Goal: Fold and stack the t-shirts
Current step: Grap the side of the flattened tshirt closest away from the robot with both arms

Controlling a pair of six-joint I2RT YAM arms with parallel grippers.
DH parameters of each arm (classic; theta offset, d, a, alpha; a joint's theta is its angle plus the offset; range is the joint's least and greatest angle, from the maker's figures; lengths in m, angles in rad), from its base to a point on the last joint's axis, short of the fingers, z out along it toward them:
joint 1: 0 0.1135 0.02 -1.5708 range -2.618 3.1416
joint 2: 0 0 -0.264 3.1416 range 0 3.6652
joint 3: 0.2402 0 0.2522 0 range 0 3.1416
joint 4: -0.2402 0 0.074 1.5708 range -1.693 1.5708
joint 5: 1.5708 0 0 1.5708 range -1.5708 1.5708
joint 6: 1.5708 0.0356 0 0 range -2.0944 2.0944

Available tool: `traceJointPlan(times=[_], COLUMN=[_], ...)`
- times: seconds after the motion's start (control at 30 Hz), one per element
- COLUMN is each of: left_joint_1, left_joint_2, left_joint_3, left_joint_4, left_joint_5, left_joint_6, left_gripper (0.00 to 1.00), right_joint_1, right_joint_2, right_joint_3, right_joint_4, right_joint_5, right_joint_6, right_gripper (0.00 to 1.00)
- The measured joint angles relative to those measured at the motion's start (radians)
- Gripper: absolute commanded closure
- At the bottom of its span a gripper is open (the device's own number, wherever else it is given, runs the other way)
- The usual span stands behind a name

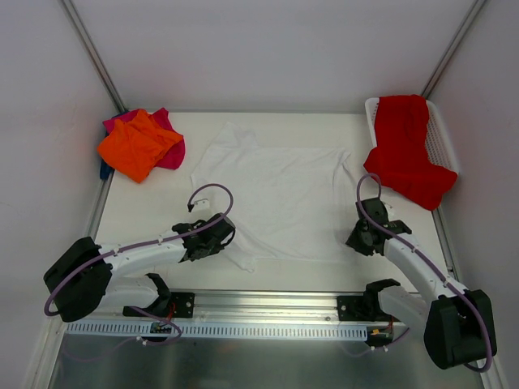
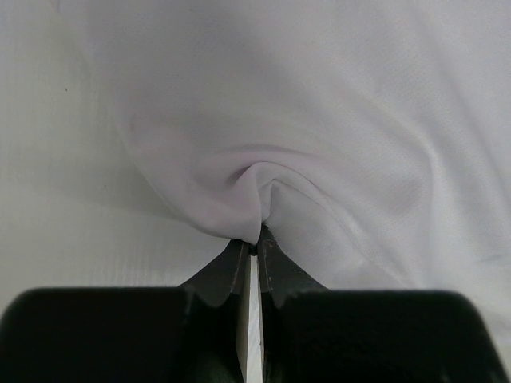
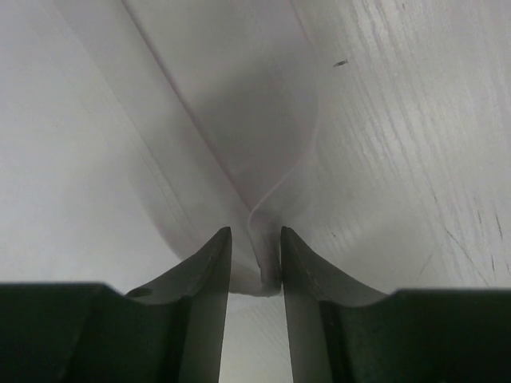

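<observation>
The white t-shirt [image 1: 276,194] lies spread flat in the middle of the table. My left gripper [image 1: 229,235] is at its near left corner. In the left wrist view the gripper [image 2: 254,239] is shut on a pinched fold of the white cloth [image 2: 319,120]. My right gripper [image 1: 357,237] is at the shirt's near right edge. In the right wrist view the gripper [image 3: 255,235] stands open, with a raised fold of the shirt's edge [image 3: 120,159] between the jaws, against the right finger only. The orange shirt [image 1: 138,146] lies on the magenta-pink one [image 1: 166,121] at the far left. The red shirt [image 1: 405,150] hangs over the basket.
A white mesh basket [image 1: 442,138] stands at the far right under the red shirt. A bit of blue [image 1: 105,170] shows at the left edge beneath the orange shirt. Bare table [image 3: 415,159] lies right of the white shirt. Walls close in on three sides.
</observation>
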Motion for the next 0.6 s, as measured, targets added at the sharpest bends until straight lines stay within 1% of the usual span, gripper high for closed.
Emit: traceJointPlan(times=[0.1, 0.13, 0.17, 0.4, 0.6], left_joint_1=[0.0, 0.0, 0.0, 0.0, 0.03], left_joint_2=[0.0, 0.0, 0.0, -0.011, -0.122], left_joint_3=[0.0, 0.0, 0.001, 0.003, 0.01], left_joint_4=[0.001, 0.001, 0.001, -0.001, -0.022], left_joint_5=[0.0, 0.0, 0.001, 0.007, 0.007], left_joint_6=[0.001, 0.002, 0.003, 0.02, 0.053], left_gripper=[1.0, 1.0, 1.0, 1.0, 1.0], right_joint_1=[0.0, 0.0, 0.0, 0.0, 0.0], right_joint_2=[-0.008, -0.014, -0.022, -0.117, -0.215], right_joint_3=[0.0, 0.0, 0.001, 0.02, 0.064], right_joint_4=[-0.01, -0.018, -0.028, -0.111, -0.174], right_joint_5=[0.012, 0.019, 0.027, 0.091, 0.138], right_joint_6=[-0.003, -0.005, -0.008, -0.006, 0.011], right_gripper=[0.83, 0.93, 0.99, 1.0, 0.99])
